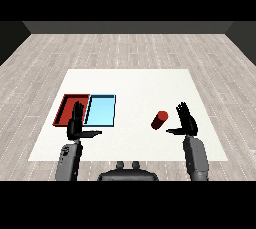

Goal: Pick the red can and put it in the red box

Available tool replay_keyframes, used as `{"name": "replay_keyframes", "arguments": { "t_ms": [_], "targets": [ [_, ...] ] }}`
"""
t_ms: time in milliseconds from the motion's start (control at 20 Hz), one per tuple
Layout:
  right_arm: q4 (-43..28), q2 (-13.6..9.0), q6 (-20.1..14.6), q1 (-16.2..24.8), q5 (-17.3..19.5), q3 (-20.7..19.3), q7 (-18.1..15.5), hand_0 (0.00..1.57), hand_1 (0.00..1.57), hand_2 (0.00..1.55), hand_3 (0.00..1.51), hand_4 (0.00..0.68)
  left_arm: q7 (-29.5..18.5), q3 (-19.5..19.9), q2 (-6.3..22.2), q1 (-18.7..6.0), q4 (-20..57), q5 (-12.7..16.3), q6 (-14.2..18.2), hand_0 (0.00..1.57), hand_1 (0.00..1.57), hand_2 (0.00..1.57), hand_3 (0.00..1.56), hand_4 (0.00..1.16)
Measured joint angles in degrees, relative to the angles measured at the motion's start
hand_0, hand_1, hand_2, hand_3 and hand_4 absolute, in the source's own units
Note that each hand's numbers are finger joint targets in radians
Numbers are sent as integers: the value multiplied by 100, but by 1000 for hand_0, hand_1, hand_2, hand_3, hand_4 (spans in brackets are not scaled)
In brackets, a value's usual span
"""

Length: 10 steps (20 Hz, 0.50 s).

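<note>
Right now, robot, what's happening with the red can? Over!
Both hands open: left hand, right hand. Red can on table, beside right hand, not held. Red tray far left, blue tray between.

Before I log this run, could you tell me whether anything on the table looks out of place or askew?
Nothing: the can stands upright, between the blue tray and the open right hand. Both trays lie square.

On the table (130,80), two trays sit side by side at left (66,104) (102,110); the can (160,120) stands well right, beside the right hand (187,120)
</note>
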Motion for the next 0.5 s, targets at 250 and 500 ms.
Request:
{"name": "replay_keyframes", "arguments": {
  "t_ms": [250, 500],
  "targets": [
    [226, 200, -143, -138, 31, 127, -67, 0, 0, 0, 0, 0, -69, 67, 27, 34, 35, 139, -129, 0, 0, 0, 0, 0],
    [501, 263, -168, -257, -17, 180, -178, 0, 0, 0, 0, 0, -11, 117, 31, -91, 108, 179, -102, 0, 0, 0, 0, 0]
  ]
}}
